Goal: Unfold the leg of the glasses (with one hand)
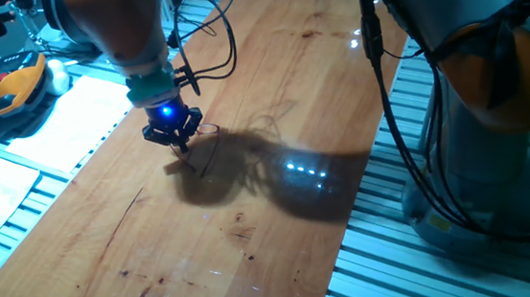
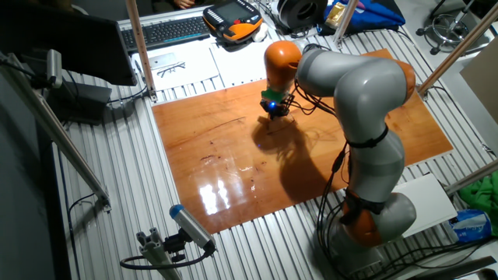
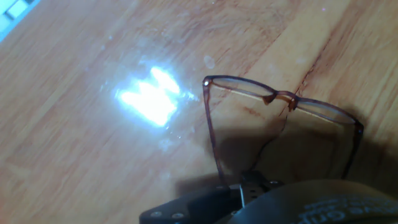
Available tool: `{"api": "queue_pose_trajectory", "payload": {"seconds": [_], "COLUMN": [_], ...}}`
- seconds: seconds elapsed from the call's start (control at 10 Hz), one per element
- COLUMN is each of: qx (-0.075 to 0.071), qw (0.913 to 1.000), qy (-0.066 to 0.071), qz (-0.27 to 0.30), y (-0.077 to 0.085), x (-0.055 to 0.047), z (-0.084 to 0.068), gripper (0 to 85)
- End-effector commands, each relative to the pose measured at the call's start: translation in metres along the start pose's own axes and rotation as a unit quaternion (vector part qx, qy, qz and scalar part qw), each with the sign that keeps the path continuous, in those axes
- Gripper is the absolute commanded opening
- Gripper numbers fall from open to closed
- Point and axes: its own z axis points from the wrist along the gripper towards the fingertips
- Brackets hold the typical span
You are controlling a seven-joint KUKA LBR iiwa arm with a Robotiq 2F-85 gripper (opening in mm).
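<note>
The glasses [image 3: 277,96] lie on the wooden table [image 3: 74,162], thin reddish-brown frame with clear lenses. In the hand view the front frame runs across the upper right. Its left leg [image 3: 211,134] stands out from the hinge and runs down to my gripper [image 3: 252,185]. The right leg is partly hidden by the hand's dark body. In one fixed view my gripper [image 1: 182,146], black with a blue light, points down with its fingers drawn together just left of the glasses [image 1: 207,128]. In the other fixed view the gripper [image 2: 274,115] is near the table's far edge; the glasses are too small to see there.
The wooden table [image 1: 255,255] lies on a slatted aluminium bench [image 2: 117,163]. Beyond its far edge are papers [image 1: 61,123], an orange teach pendant [image 2: 233,19], a keyboard [image 2: 167,31] and a spare pair of glasses on paper [image 2: 171,68]. The arm's grey base [image 2: 373,210] and cables stand at the table's right.
</note>
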Motion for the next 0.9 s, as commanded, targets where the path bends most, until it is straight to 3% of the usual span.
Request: {"api": "queue_pose_trajectory", "payload": {"seconds": [0.0,0.3,0.8], "qx": [0.002,0.006,-0.001], "qw": [0.9999,0.9991,0.9983], "qy": [-0.005,-0.027,-0.036], "qz": [0.012,0.033,0.045], "y": [0.001,0.002,0.013], "x": [0.0,0.001,0.004], "z": [0.002,0.007,0.013], "gripper": [0.0,0.0,0.0]}}
